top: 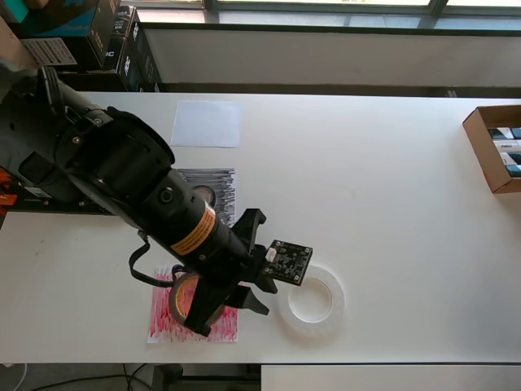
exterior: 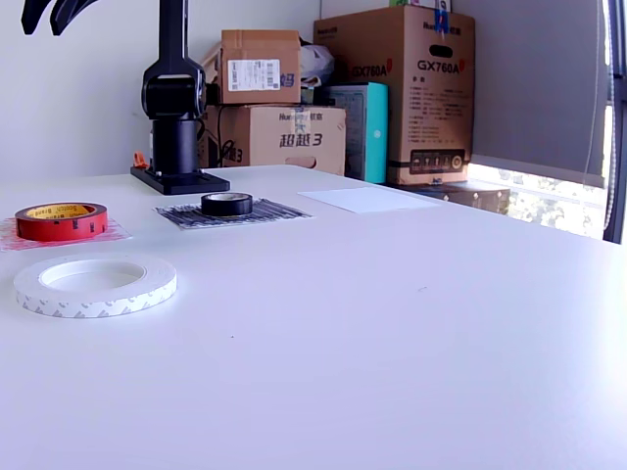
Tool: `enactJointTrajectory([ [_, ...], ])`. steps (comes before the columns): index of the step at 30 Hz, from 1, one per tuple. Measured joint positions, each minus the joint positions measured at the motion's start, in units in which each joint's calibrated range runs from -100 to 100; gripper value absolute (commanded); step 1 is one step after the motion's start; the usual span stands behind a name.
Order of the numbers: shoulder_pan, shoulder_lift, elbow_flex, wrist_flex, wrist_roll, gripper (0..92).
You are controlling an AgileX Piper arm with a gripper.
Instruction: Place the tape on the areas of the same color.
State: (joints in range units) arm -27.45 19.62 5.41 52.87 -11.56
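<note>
A red tape roll (exterior: pixel 61 220) lies flat on the red scribbled sheet (exterior: pixel 18 236); in the overhead view the arm covers part of the red tape (top: pixel 182 294). On the black scribbled sheet (top: pixel 221 189) rests a black tape roll (exterior: pixel 226 204). The white tape ring (top: pixel 313 298) lies on the bare table, to the right of the red sheet (top: pixel 218 329) in the overhead view. The plain white sheet (top: pixel 207 124) has nothing on it. My gripper (top: pixel 229 319) hangs part open and holds nothing, high above the red sheet's right side; only its fingertips (exterior: pixel 37 14) show at the exterior view's top left.
The arm's black base (exterior: pixel 177 147) stands behind the sheets. Cardboard boxes (exterior: pixel 397 88) are stacked behind the table. An open brown box (top: pixel 496 148) sits at the table's right edge in the overhead view. The table's near edge (top: pixel 326 363) runs just below the white tape.
</note>
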Motion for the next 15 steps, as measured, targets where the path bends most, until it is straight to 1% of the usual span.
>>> enactJointTrajectory([
  [7, 2.5, 10.3, -3.9, -0.2, 7.0, 32.2],
  [15, 2.6, 18.0, -3.9, -0.2, 14.0, 32.2],
])
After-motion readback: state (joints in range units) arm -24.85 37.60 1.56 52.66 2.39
